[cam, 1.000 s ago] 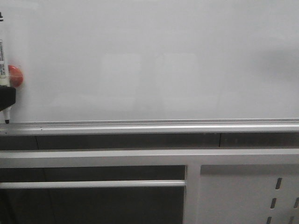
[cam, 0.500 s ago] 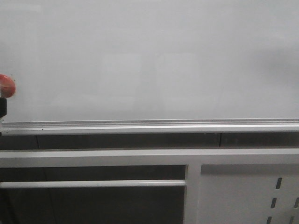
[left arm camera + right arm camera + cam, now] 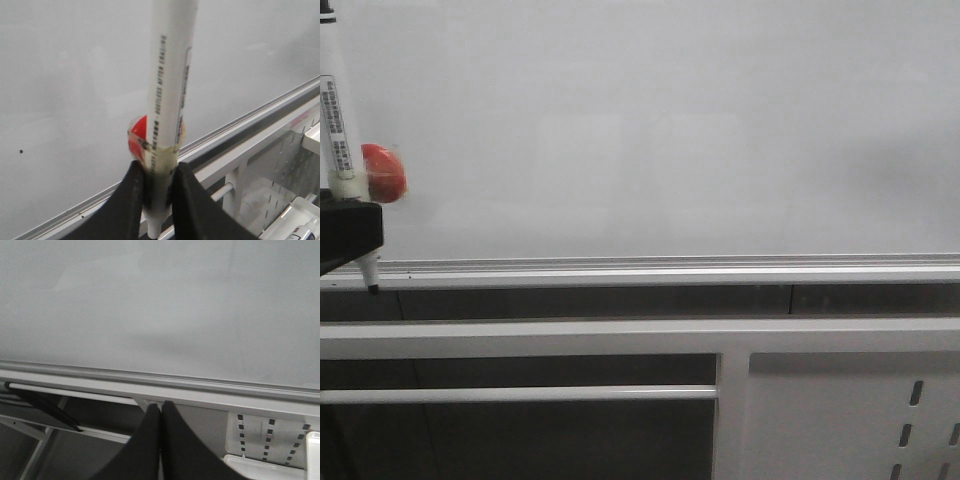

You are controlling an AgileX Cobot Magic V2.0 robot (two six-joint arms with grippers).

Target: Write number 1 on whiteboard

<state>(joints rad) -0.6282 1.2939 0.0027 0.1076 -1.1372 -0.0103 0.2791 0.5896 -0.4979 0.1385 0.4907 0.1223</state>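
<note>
Front view shows the left gripper (image 3: 350,225) at the board's left edge, its fingers pinched on a white marker (image 3: 334,110) held upright, black tip down at the silver bottom rail (image 3: 650,268). The whiteboard (image 3: 660,130) fills the view and bears no stroke yet — only a tiny dot shows in the left wrist view. So this looks like the approach step. Next, I judge, the tip must rise onto the white face and press lightly before drawing down. The right gripper (image 3: 160,440) hangs apart — fingers pressed together, empty.
</note>
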